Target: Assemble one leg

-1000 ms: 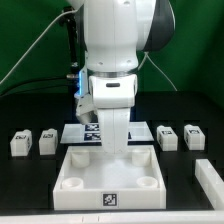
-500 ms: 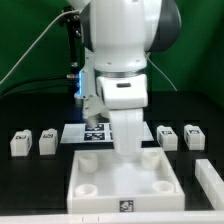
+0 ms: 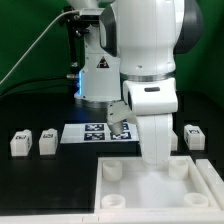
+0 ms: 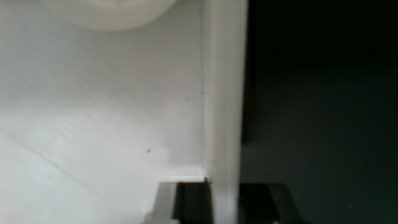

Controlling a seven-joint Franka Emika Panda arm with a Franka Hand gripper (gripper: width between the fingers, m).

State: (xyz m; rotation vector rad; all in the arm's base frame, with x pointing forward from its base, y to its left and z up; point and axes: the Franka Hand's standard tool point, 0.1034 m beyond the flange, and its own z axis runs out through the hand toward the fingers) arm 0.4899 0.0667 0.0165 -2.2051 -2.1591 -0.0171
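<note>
Arm: its bulk stands over the right-centre of the tabletop [image 3: 150, 180] in the exterior view, hiding the pincer.
Pincer: the fingers are only slightly apart (the wrist view shows white panel surface, an edge and dark counter); it seems to grip the panel's rim, judging by that edge.
Legs: two [image 3: 20, 142] [image 3: 47, 141] rest on the counter [image 3: 40, 180] at the exterior view's left, two [image 3: 195, 137] at its right, all apart from the panel.
Marker board [image 3: 95, 131]: lies flat behind the panel.
Step, as I judge: positioning the panel before a leg goes in.
Advice: move slowly, keep the panel flat, leave sockets [image 3: 112, 171] clear.
</note>
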